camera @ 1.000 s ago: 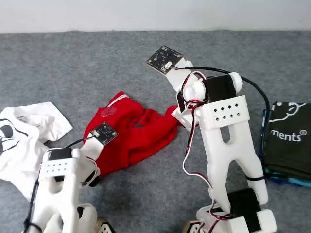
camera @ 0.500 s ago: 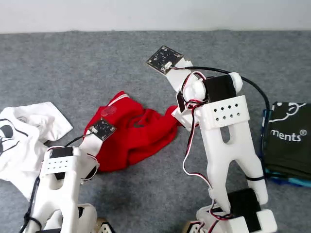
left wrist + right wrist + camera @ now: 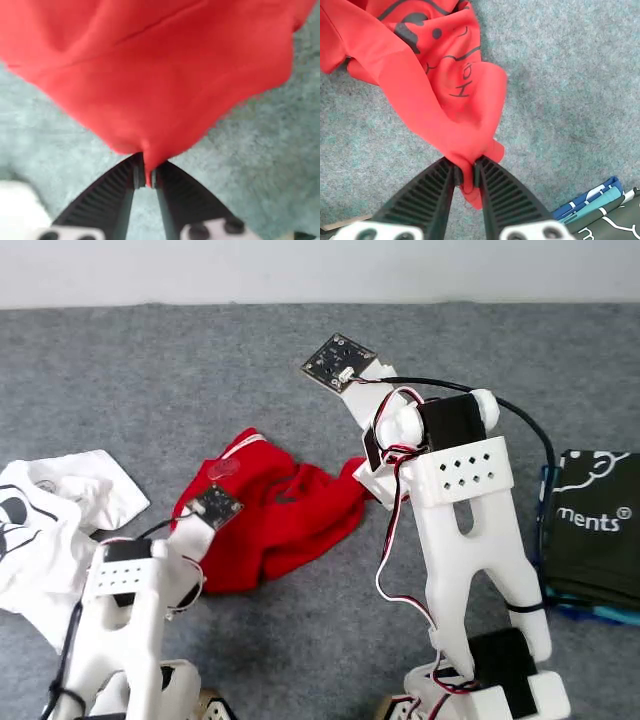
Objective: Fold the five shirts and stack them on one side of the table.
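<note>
pinching the red shirt [image 3: 275,510] at two places, the arms have it crumpled in the middle of the grey table [image 3: 140,370]. the left gripper [image 3: 143,174] is clenched on a thin fold at the shirt's near left edge. the right gripper [image 3: 466,176] is clamped on a bunched tip at its right end. whether that tip is a sleeve or a hem corner is hard to tell through the wrinkles.

the cloth looks light, soft and limp. it will likely sag between the two pinches, keep no shape of its own, and drag a little on the rough table covering. a single thin layer could slip from such narrow fingers, so the better holds are probably seamed spots, such as hem corners or shoulder seams, where doubled fabric gives more to bite. taking them well apart would let the shirt be pulled flat before folding.

a white shirt [image 3: 55,515] lies rumpled at the table's left, just beside the red one. a folded stack [image 3: 590,530] with a dark shirt on top sits at the right edge.
</note>
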Motion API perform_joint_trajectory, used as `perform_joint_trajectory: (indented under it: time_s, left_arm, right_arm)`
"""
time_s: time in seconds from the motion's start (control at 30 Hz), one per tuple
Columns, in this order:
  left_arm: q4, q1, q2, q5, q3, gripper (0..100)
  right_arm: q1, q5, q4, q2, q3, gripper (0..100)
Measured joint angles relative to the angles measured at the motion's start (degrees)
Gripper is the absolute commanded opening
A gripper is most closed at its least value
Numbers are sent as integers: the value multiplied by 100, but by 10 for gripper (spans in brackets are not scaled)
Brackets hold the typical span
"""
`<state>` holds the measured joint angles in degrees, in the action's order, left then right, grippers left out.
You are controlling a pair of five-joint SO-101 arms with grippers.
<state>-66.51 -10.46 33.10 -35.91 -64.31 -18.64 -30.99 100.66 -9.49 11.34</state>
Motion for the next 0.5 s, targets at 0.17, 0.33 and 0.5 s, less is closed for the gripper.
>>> perform_joint_trajectory:
  time_s: [0.17,0.33,0.5]
  left_arm:
    - [-862,-105,1152,369,1327,13]
    - [-1090,-132,1890,765,2963,13]
    - [-1125,-149,2004,967,4237,13]
  right_arm:
    - [35,0,0,-598,0,11]
    - [316,0,0,-1116,35,11]
    - [615,0,0,-1222,791,11]
